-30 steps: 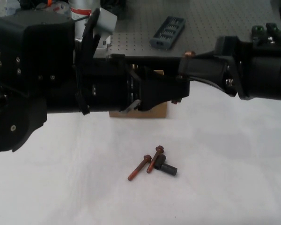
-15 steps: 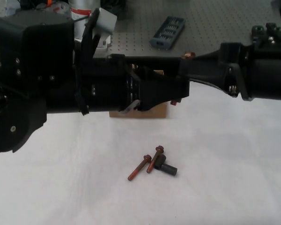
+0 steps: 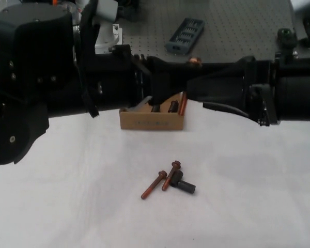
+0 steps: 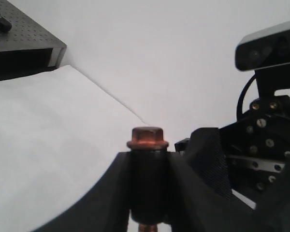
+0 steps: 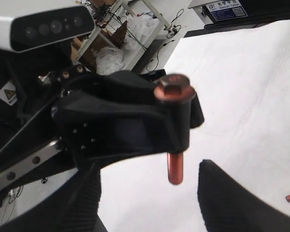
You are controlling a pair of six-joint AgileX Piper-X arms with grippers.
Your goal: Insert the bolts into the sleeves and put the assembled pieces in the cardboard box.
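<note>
My left gripper is shut on a black sleeve with a copper bolt through it. The bolt's head sits on top and its shank sticks out below. In the high view this piece hangs over the right end of the cardboard box, which holds dark pieces. My right gripper is open, its fingers spread on either side of the bolt's lower end without touching it. On the white cloth lie two loose bolts and two loose black sleeves.
A grey perforated bench lies behind the white cloth. A blue-grey ridged holder rests on it, with black knobs at the far right. Both arms span the scene above the box.
My left arm has shifted up in the high view, uncovering the box. The bolt head has moved left, and the shank now shows below the sleeve. The loose parts stayed put.
</note>
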